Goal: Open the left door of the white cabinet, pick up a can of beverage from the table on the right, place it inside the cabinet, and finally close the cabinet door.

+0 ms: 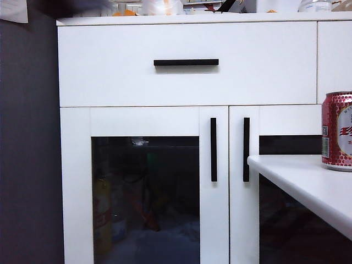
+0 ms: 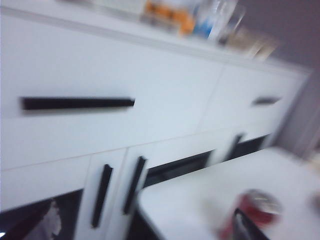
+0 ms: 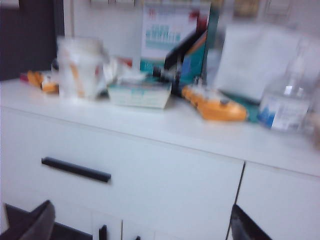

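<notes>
The white cabinet [image 1: 187, 82] faces me with its left door [image 1: 146, 192] shut; the door's vertical black handle [image 1: 213, 149] runs beside the neighbouring door's handle. A red can of beverage [image 1: 336, 131] stands upright on the white table [image 1: 308, 184] at the right. No gripper shows in the exterior view. The blurred left wrist view holds the left door's handle [image 2: 102, 195], the table [image 2: 200, 200] and the can [image 2: 257, 207]. One dark finger [image 2: 243, 227] of my left gripper [image 2: 142, 236] sits beside the can, nothing held. My right gripper [image 3: 145, 226] is open before the drawer, empty.
A drawer with a horizontal black handle [image 1: 186, 62] sits above the doors. The cabinet top carries a plastic container [image 3: 80, 67], boxes [image 3: 140, 92], an orange tool [image 3: 215, 107] and a clear bottle [image 3: 287, 107]. Dim items show behind the glass [image 1: 110, 209]. A grey wall [image 1: 27, 143] stands left.
</notes>
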Robot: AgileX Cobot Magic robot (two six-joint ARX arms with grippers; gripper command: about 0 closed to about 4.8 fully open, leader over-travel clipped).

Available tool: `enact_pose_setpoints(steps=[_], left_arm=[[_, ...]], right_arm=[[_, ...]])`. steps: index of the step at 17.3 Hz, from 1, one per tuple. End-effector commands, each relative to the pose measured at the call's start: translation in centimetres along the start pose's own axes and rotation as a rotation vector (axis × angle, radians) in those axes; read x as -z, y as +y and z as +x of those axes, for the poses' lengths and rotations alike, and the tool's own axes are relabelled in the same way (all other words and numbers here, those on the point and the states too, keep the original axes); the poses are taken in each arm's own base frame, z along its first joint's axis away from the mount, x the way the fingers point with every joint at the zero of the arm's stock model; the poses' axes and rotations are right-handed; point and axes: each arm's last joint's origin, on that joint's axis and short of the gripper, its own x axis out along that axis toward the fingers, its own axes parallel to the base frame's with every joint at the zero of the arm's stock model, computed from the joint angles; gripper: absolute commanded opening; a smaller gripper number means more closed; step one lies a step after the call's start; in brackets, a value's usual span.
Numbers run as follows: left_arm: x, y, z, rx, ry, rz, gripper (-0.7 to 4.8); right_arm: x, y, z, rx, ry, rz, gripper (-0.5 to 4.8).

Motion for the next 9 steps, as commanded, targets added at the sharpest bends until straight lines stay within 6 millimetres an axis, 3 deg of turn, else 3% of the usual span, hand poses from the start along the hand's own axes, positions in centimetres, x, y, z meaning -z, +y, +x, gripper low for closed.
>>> enact_pose_setpoints(steps=[1,3,5,9], left_arm=[[2.7,-0.9,5.9,-0.074,0.025,0.044,4.79],[5.8,-1.4,10.8,-0.092,0.069,0.043,4.79],[7.3,-1.0,13.0,-0.123,0.098,0.043,4.79],[9.4,-0.4,16.1,-0.16,0.108,-0.02,4.79]], right_arm=[[-0.3,-0.1,0.2,0.0,-0.022,-0.002,4.71],[0.8,-0.4,2.0,-0.054,0.038,0.017,4.71],[2.0,-0.7,3.9,-0.161,0.102,0.078,4.71],[3.7,-1.3,6.3,-0.179,0.166,0.144,4.6]])
